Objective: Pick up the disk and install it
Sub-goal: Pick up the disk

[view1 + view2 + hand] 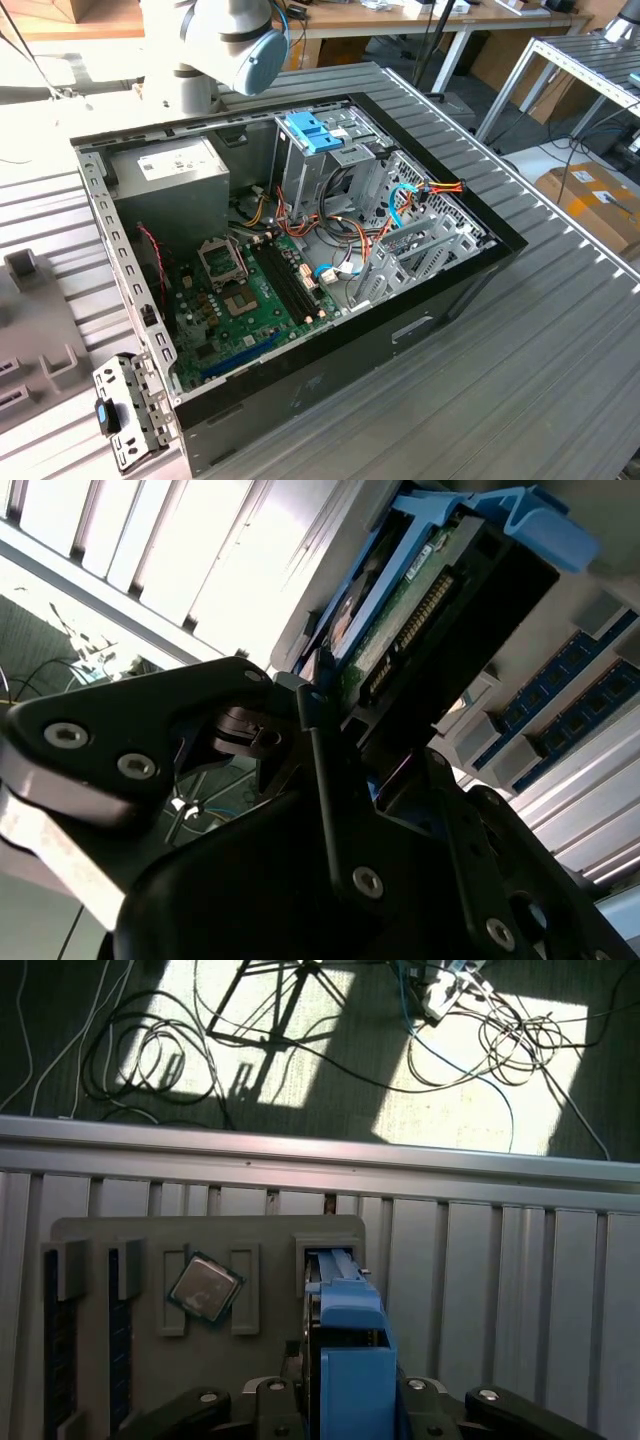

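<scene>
In the exterior view an open computer case (pixel 330 370) on a ribbed metal table (pixel 560 380) fills the middle, with its grey power-supply box (pixel 175 170) upper left, green motherboard (pixel 240 300) lower centre and a blue bracket (pixel 313 130) near the top, while in the first wrist view a processor chip (pixel 204 1288) lies on a grey tray (pixel 200 1232).

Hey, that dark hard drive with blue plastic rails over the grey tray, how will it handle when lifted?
Probably rigid and heavy for its size: the dark hard drive looks like a solid slab. Its smooth blue plastic rails might slip. The exposed green circuit board seems fragile.
</scene>
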{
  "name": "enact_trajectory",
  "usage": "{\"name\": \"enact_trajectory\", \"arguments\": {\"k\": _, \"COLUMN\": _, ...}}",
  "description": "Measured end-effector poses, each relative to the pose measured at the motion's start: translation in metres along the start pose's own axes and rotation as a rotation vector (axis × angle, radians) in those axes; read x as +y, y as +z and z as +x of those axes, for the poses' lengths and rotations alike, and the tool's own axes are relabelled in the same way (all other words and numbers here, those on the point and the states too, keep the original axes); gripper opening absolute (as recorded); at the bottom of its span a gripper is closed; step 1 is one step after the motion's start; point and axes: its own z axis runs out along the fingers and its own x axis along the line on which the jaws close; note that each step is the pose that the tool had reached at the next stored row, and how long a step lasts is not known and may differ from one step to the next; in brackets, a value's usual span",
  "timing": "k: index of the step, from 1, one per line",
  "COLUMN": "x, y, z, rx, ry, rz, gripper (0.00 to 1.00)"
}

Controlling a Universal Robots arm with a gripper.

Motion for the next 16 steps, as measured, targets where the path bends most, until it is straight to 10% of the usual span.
{"name": "enact_trajectory", "arguments": {"k": 12, "x": 0.0005, "y": -0.0097, "z": -0.0007, "rx": -0.0040, "ry": 0.000, "rz": 0.0001, "gripper": 0.37}}
{"name": "enact_trajectory", "arguments": {"k": 16, "x": 0.0012, "y": -0.0247, "z": -0.0015, "rx": -0.0051, "ry": 0.000, "rz": 0.0004, "gripper": 0.37}}
